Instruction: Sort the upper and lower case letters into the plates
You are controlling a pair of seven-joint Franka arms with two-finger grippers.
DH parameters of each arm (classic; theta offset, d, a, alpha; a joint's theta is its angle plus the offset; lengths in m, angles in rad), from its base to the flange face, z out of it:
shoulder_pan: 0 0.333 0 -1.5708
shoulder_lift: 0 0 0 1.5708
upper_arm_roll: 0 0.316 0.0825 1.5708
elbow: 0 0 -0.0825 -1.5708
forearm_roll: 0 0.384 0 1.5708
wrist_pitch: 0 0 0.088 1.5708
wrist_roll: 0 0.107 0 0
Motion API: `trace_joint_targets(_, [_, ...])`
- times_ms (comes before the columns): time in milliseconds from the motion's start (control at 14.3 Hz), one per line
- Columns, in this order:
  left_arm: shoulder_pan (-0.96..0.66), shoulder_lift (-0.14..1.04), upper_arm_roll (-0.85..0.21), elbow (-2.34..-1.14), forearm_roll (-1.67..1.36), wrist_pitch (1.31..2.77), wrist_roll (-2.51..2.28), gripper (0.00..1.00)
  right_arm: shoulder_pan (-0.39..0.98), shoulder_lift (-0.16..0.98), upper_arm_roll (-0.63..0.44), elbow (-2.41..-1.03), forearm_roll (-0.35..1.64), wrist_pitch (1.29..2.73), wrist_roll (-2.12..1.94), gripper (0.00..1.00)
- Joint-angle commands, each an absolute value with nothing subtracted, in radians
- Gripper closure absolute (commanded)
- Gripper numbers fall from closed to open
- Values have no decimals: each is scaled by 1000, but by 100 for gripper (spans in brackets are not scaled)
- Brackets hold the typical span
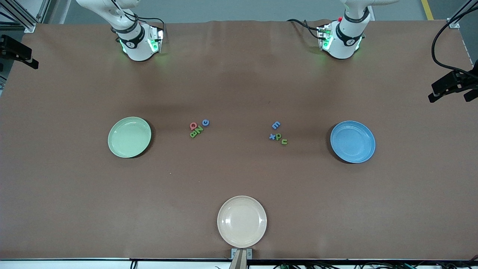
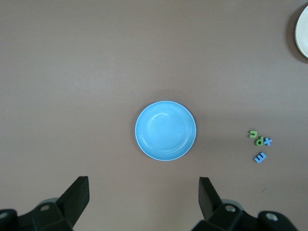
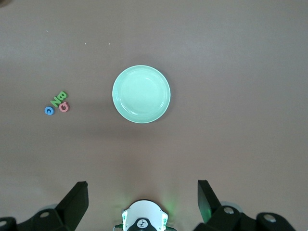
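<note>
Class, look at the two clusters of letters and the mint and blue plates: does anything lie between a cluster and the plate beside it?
Nothing visible does. Bare table separates one cluster of letters from the mint plate, and the other cluster from the blue plate.

Place: a robotics lab, set up for recording.
Surface: one wide surface [image 1: 239,179] under plain brown covering.
Arm bases: two white arm bases [image 1: 140,43] bolted along one edge, green lights glowing.
Frame: aluminium framing [image 1: 22,16] at the corners.
Grippers: black open grippers at both ends.
Cabling: black cables [image 1: 440,45] trailing off the edges.
</note>
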State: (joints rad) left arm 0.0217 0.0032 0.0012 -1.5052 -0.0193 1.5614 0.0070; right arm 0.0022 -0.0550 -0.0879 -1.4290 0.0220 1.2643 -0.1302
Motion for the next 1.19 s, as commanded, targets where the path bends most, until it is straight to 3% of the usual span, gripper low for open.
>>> trace_joint_targets(0, [15, 12, 9, -1483, -32, 1554, 9, 0, -3, -83, -87, -1459, 25, 1266, -143, 0])
trace_joint_targets(561, [-1, 40, -5, -1496, -38, 1542, 14, 0, 0, -87, -83, -1459, 31, 1304, -143, 0])
trace_joint_targets(1122, [-47, 227, -187, -1512, -52, 1595, -337, 0, 0, -87, -83, -1459, 38, 1305, -141, 0])
